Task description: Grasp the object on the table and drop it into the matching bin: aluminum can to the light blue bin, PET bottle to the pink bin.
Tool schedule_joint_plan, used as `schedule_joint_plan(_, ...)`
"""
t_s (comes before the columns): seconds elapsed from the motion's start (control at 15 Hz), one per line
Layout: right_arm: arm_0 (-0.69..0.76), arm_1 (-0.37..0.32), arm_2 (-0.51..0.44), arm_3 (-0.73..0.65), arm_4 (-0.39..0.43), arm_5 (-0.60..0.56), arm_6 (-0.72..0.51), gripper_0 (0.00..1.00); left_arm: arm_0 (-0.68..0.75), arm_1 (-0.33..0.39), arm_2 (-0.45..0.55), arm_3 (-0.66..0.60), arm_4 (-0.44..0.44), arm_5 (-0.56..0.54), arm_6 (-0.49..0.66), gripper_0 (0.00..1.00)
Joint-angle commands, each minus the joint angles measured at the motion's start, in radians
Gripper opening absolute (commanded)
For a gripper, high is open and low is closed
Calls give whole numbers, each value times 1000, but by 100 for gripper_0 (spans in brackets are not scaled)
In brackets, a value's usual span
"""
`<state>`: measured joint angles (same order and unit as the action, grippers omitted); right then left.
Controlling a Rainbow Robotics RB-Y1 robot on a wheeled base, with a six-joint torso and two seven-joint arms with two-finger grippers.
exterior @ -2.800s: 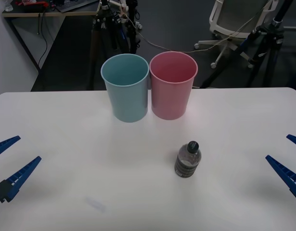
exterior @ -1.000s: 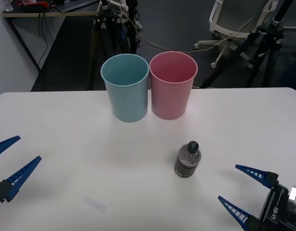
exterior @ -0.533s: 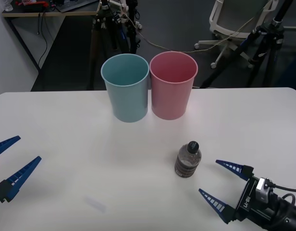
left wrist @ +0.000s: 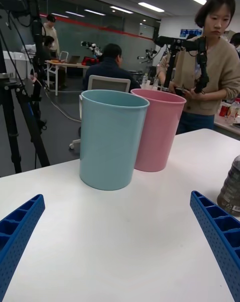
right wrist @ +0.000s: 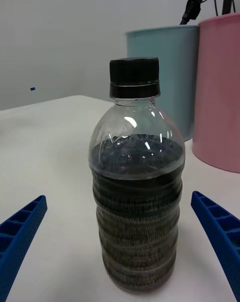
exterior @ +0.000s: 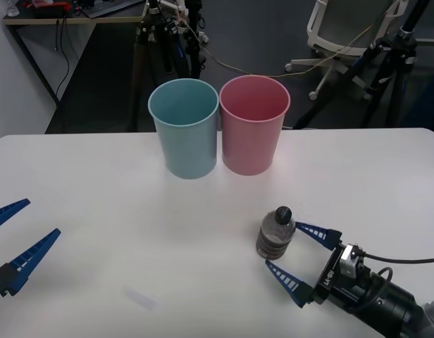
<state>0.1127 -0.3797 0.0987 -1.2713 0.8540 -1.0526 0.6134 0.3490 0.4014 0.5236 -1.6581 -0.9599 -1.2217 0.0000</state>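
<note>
The small clear plastic bottle with a dark cap point(exterior: 276, 233) stands ungrasped on the white surface point(exterior: 118, 211). The right end effector point(exterior: 298, 257) is released, fingers flanking the bottle; gripping, lifting and dropping into the tall pink plastic bin point(exterior: 253, 125) beyond the bottle remain

Bright, even overhead light from ceiling strips point(left wrist: 150, 7) washes the white counter point(exterior: 97, 183). Shadows fall soft and faint. Small glints sit on the bottle's point(right wrist: 136, 182) shoulder, which is sharply focused.

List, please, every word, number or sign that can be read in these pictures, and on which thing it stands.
Only one marking can be read.
PET bottle: its dark label band shows no readable letters.
Right gripper, open around the bottle: white marks on its black body, reading RB-Y1.
</note>
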Motion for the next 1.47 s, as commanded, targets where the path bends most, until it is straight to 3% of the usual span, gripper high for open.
schedule_joint_plan(0.07,-13,10,12,0,0,39,-1,100,0,0,0,0,0,0,0,100)
schedule_joint_plan(0.87,-74,111,33,0,56,163,0,100,0,0,0,0,0,0,0,100)
schedule_joint_plan(0.93,-74,113,33,1,57,164,-1,90,0,0,0,0,0,0,0,100)
schedule_joint_plan(1.0,-74,113,33,1,60,164,-1,36,0,0,0,0,0,0,0,100)
schedule_joint_plan(1.07,-74,113,33,1,60,164,-1,7,0,0,0,0,0,0,0,100)
schedule_joint_plan(1.13,-73,113,33,0,60,164,0,1,0,0,0,0,0,0,0,100)
schedule_joint_plan(1.47,-68,111,29,0,60,158,-1,0,0,0,0,0,0,0,0,100)
